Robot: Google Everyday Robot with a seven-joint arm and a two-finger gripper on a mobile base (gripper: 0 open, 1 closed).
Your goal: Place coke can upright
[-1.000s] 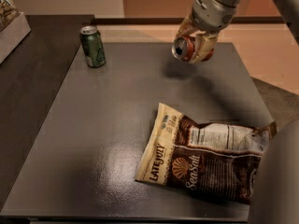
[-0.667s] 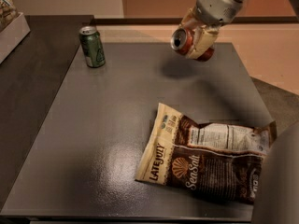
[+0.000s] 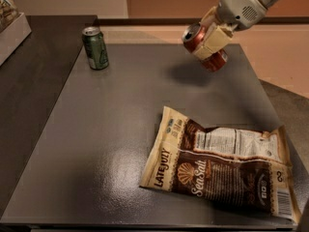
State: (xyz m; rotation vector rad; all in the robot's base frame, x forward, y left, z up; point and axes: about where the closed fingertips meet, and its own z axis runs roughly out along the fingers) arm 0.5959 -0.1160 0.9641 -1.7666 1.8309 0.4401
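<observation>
The red coke can (image 3: 197,38) hangs in the air above the far right part of the dark table (image 3: 116,129). It is tilted, with its silver top pointing up and to the left. My gripper (image 3: 211,41) is shut on the can's middle, its cream fingers (image 3: 216,36) clamped across the body. The can's shadow lies on the table just below it. My arm comes in from the upper right corner.
A green can (image 3: 95,48) stands upright at the table's far left. A brown and cream chip bag (image 3: 222,166) lies flat at the front right. A white box (image 3: 12,30) sits at the far left edge. The table's right edge is close under the gripper.
My gripper has lifted the coke can a little and carried it slightly up and away from the table. The can has tilted more towards upright. The green can and bag have not moved.
</observation>
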